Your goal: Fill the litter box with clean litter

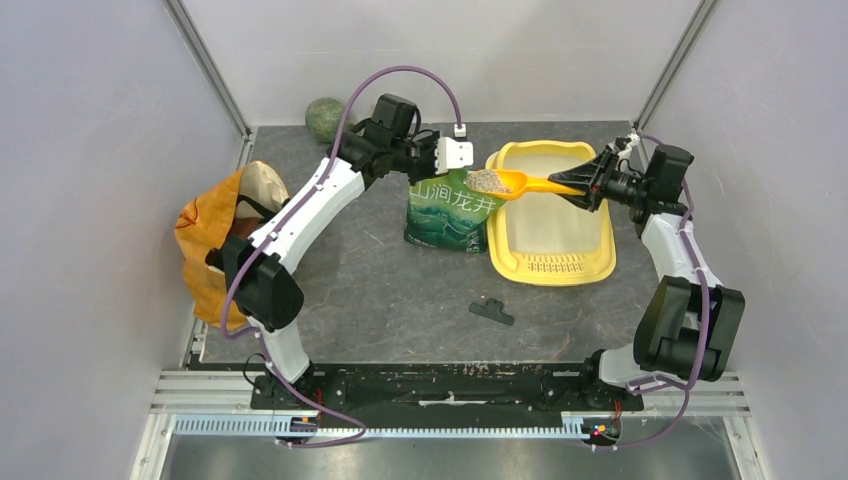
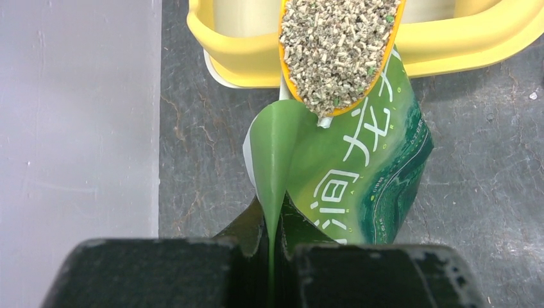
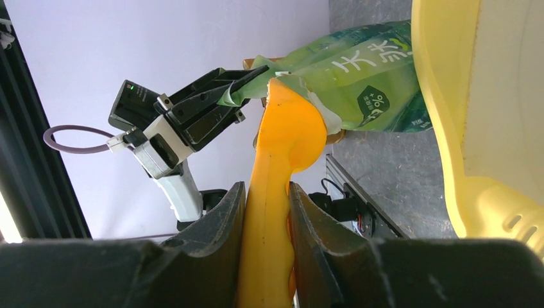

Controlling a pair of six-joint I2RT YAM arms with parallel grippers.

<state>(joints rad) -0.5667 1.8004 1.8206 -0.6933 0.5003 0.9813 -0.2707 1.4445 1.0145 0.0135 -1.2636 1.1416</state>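
Widest first: one dark grey worktop [image 1: 400, 290], stone-mottled, with two arms reaching over it, the left arm [image 1: 300, 215] white-shelled and the right arm [image 1: 670, 240] bent in from the right. One litter box [image 1: 545, 272] sits on the right half of the worktop. It is yellow plastic, rectangular with rounded corners, and has a pale basin and a slotted grille at its near end.

Over on the left edge slumps one orange-yellow bag [image 1: 205, 250], crinkled and soft. One glossy green pouch [image 1: 450, 215] with white characters stands just beside the litter box's left rim. And look at the left jaws: pressed tight together, pinching a thin flap at the pouch's top between black pads.

One orange scoop [image 1: 510, 183], smooth plastic, reaches across the litter box. The right jaws are partly spread and clamped on either side of its handle. The clean litter [image 2: 337, 45] is right there in the scoop's bowl, one heap of small grey-beige pellets with a few green flecks, held above the pouch's top and the box's left rim.

At the back-left corner sits one round mottled green ball [image 1: 324, 118]. Smallest of all, one flat black piece [image 1: 492, 311] lies alone on the worktop, near the grille end.
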